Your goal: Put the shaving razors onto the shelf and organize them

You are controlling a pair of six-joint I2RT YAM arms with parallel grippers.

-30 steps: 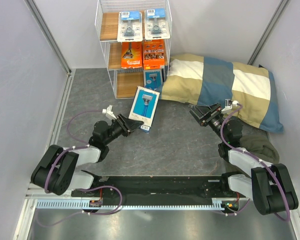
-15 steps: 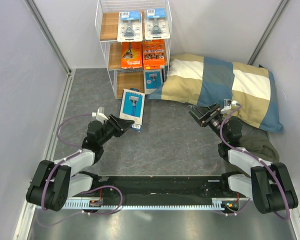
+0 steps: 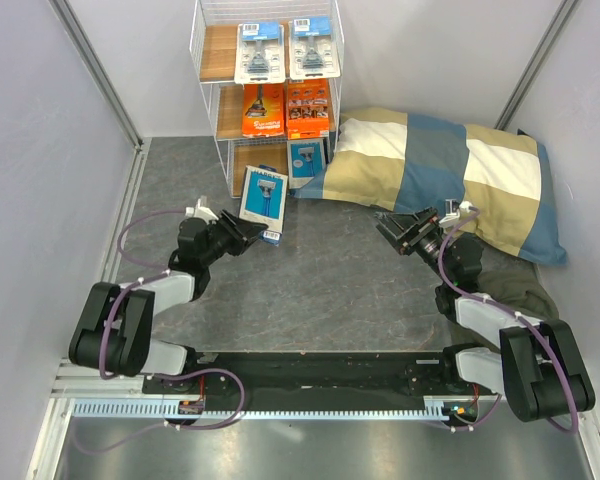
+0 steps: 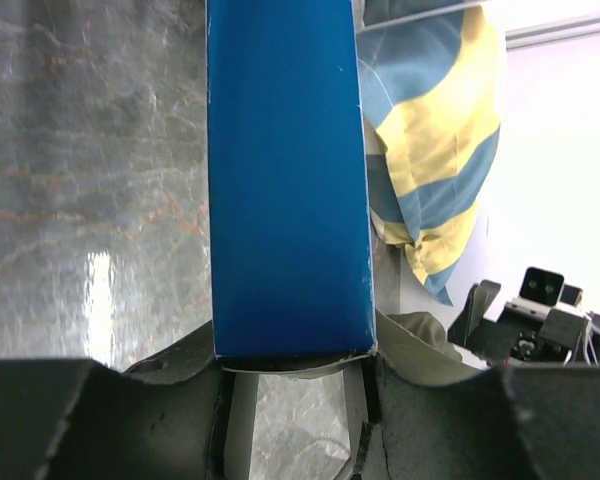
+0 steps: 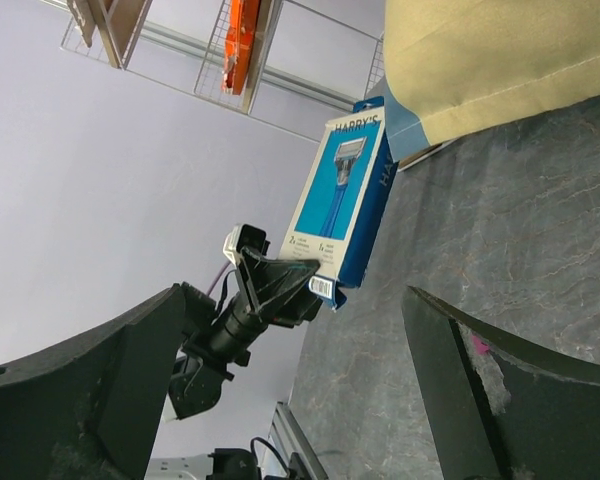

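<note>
The left tool (image 3: 248, 236) brings the last blue razor box (image 3: 264, 203) to the foot of the shelf (image 3: 212, 90), its jaws partly closed on the pack's lower edge. Within a second the box has swung from the open worktop (image 3: 330, 290) to just in front of the shelf's bottom tier, near the blue box (image 3: 305, 160) already there. Clear packs (image 3: 260, 52) and orange packs (image 3: 263, 110) fill the tiers above, so probably only this placement remains. The right tool (image 3: 394, 230) hangs wide open and empty, right of the shelf by the checked pillow (image 3: 450, 170). The right wrist view shows the held box's printed face; the left wrist view shows only its plain blue side.
</note>
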